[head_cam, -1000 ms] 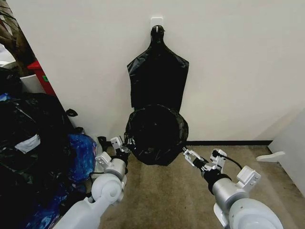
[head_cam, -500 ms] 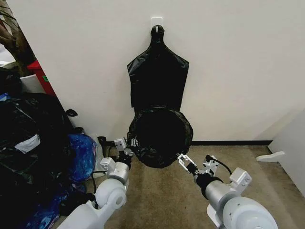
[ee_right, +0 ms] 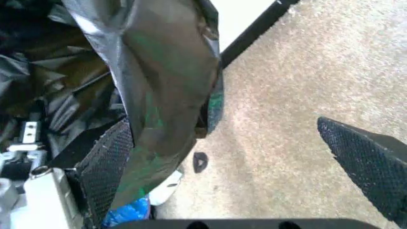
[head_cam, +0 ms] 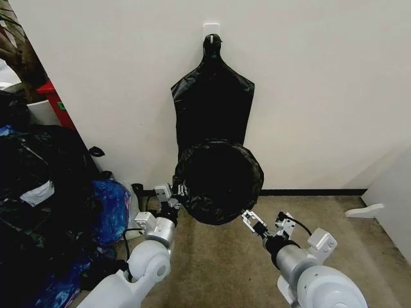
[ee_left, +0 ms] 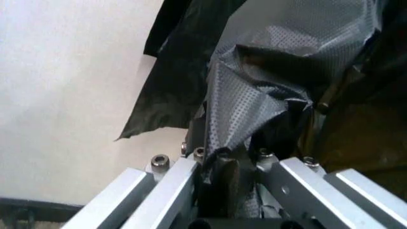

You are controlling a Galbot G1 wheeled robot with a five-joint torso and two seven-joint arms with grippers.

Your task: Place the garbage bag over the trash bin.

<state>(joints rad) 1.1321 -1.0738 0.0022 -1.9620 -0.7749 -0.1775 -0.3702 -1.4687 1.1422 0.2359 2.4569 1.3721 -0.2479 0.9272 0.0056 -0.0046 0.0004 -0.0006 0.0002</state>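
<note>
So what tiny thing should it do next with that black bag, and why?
Probably close the right gripper on the garbage bag. Its fingers stand wide open with the plastic against only one, while the left gripper is clamped on the opposite edge. Gripping both sides would let it stretch the mouth.

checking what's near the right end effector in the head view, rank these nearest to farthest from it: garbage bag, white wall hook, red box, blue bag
1. Garbage bag: just above the right end effector.
2. Blue bag: on the floor, across to the left.
3. White wall hook: high on the wall, slightly left.
4. Red box: at the far left.
</note>
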